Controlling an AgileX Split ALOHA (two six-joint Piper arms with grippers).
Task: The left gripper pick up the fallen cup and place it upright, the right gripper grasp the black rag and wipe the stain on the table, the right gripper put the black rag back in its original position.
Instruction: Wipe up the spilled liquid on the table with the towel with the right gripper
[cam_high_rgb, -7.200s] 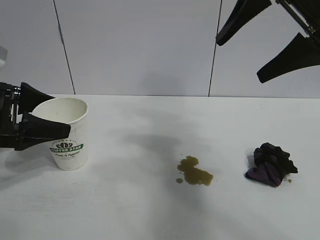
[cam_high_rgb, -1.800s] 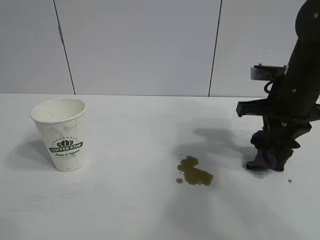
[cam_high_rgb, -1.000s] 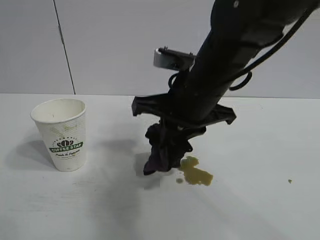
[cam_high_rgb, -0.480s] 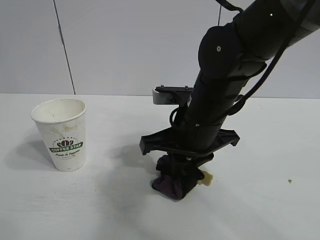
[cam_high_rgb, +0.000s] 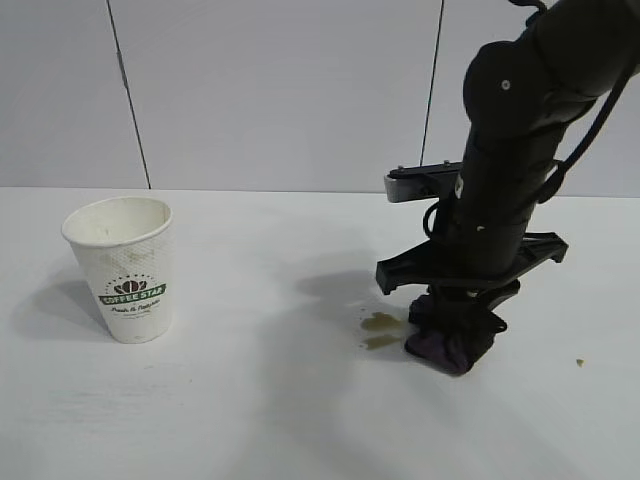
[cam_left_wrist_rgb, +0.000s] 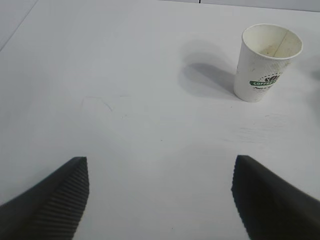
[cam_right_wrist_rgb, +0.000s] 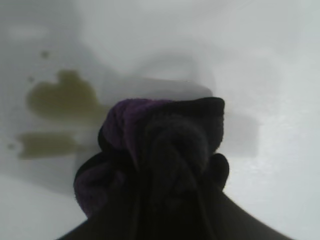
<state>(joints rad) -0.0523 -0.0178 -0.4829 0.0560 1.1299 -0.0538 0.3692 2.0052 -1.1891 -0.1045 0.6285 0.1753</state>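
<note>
White table (cam_high_rgb: 250, 420) is lying wide and bare around me. I am clamping my right gripper (cam_high_rgb: 452, 338) onto the black rag (cam_high_rgb: 447, 347), pressing it down beside the stain (cam_high_rgb: 381, 330), now thin streaks. Dragging sideways risks smearing it. The cup (cam_high_rgb: 125, 268) is standing upright well apart; my left gripper (cam_left_wrist_rgb: 160, 200) is idling agape.
</note>
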